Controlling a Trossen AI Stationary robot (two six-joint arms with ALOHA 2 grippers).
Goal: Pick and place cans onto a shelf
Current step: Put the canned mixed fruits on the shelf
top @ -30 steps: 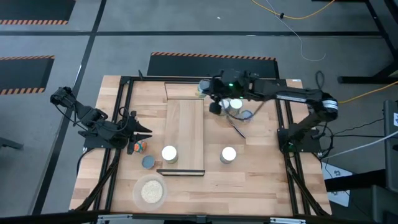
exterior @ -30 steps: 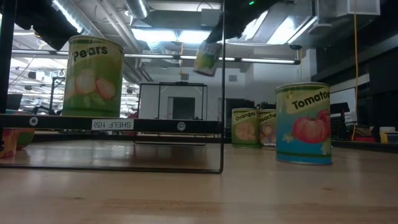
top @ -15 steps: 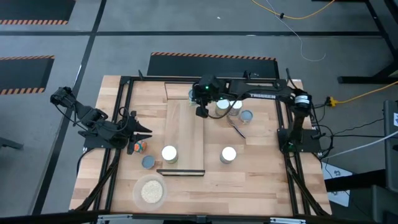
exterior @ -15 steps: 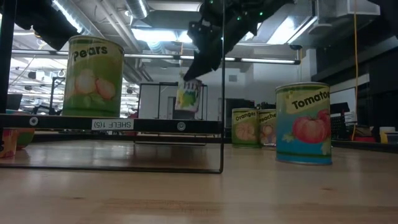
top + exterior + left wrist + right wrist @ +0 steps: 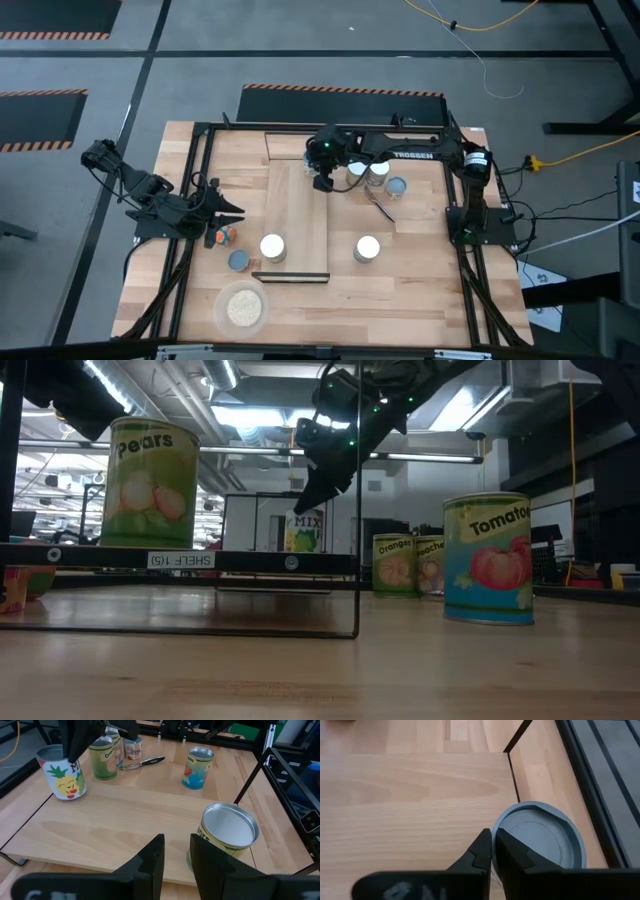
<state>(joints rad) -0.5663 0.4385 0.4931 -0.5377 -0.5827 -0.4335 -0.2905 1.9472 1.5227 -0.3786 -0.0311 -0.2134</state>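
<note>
My right gripper point(image 5: 322, 178) is shut on a can with a pineapple label point(image 5: 62, 777) at the far end of the light-wood shelf point(image 5: 298, 215). The same can shows in the low view point(image 5: 303, 532) under the gripper point(image 5: 318, 472). A Pears can point(image 5: 272, 247) stands on the shelf's near end. A Tomato can point(image 5: 367, 248) stands on the table to the right of the shelf. My left gripper point(image 5: 232, 209) waits at the table's left side, open by a narrow gap and empty. My right gripper pinches the pineapple can's top rim point(image 5: 496, 831) between its two fingers, one finger point(image 5: 512, 854) over the blue-grey lid and one outside the wall. The fingers come from above, slanting down from the table's right. The can is nearly upright, its base at the shelf's far end.
Three more cans point(image 5: 376, 174) stand close together on the table just right of my right gripper, with a black-handled metal utensil beside them. A blue-grey-topped can point(image 5: 239, 260), a multicoloured object point(image 5: 222, 236) and a dish of grains point(image 5: 241, 307) are near the left front.
My right gripper has gone toward the table's left edge and down, from above the group of cans to the shelf's far end. It has carried the pineapple can, which was high and tilted and is now low and nearly upright at the shelf.
</note>
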